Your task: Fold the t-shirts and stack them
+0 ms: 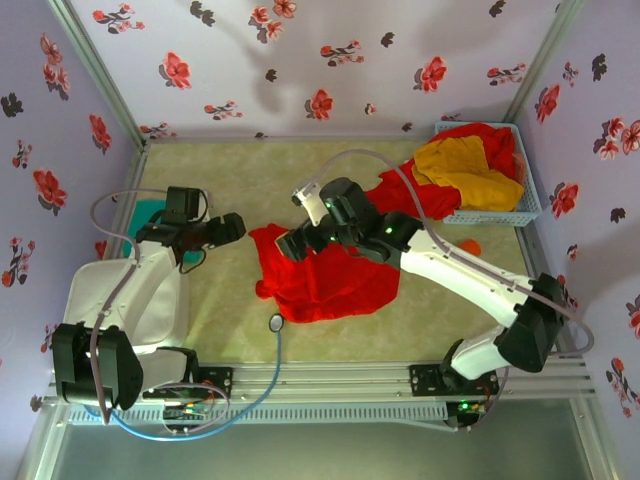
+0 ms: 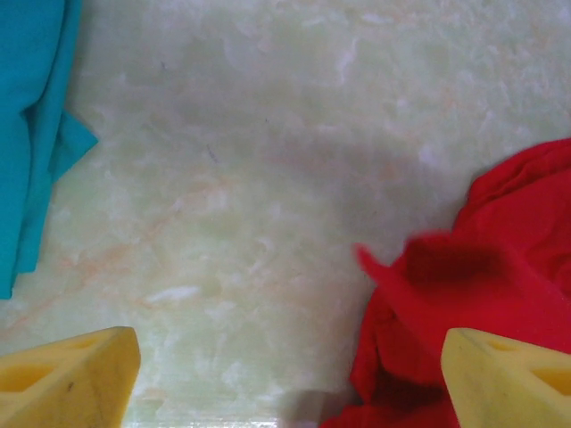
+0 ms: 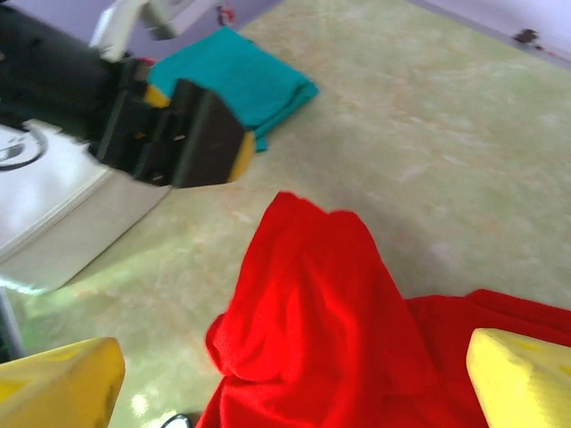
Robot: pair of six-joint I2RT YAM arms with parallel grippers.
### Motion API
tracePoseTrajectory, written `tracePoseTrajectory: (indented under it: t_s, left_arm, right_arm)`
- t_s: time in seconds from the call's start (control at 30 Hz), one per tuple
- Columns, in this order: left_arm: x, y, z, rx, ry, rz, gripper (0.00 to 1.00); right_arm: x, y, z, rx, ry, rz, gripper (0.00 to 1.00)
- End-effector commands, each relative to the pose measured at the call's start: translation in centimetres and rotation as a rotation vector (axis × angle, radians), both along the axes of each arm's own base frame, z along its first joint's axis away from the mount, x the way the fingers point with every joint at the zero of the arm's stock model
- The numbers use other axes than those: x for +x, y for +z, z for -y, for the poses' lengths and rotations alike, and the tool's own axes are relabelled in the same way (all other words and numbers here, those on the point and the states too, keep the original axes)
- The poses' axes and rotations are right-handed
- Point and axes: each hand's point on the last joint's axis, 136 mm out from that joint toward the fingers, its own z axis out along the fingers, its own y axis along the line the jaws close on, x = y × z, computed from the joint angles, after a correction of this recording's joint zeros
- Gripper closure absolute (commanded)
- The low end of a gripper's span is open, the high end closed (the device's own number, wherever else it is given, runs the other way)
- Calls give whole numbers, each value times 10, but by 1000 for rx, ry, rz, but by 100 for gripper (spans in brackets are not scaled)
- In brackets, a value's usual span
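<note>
A bright red t-shirt (image 1: pixel 330 280) lies crumpled in the middle of the table, with one corner raised in a peak (image 3: pixel 312 294). My right gripper (image 1: pixel 292 244) hovers over its left part, open, the cloth lying loose between the yellow fingers (image 3: pixel 62 379). To the left, my left gripper (image 1: pixel 236 228) is open over bare table, with the red shirt's edge (image 2: pixel 473 294) by its right finger (image 2: pixel 508 379). A folded teal-green t-shirt (image 1: pixel 150 213) lies at the far left. A mustard-yellow t-shirt (image 1: pixel 465 165) and more red cloth (image 1: pixel 495 140) fill the basket.
The pale blue mesh basket (image 1: pixel 530 200) stands at the back right, with a red shirt (image 1: pixel 410 195) trailing out of it toward the centre. A white plastic bin stands under the left arm. A blue cable with a ring end (image 1: pixel 276 322) lies near the front edge.
</note>
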Motion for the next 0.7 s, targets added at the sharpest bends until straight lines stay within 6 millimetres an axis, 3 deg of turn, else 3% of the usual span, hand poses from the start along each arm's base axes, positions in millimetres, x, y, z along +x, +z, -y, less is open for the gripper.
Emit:
tracePoseTrajectory:
  t_s: [0.0,0.23,0.43,0.67]
  left_arm:
    - [-15,-2,1,1,-5,-43,19]
    - [-50,-38,25,-12,-48,-162,21]
    - [-75,-70,44,-37,-43,-244,23]
    - [-110,-92,57,-86,5,-304,32]
  right_arm:
    - [35,-9,33,-16,-224,-21,1]
    - [75,-64,121,-39,-556,-255,3]
    - [75,-103,179,-66,-766,-374,18]
    - [60,-141,225,-93,-905,-469,28]
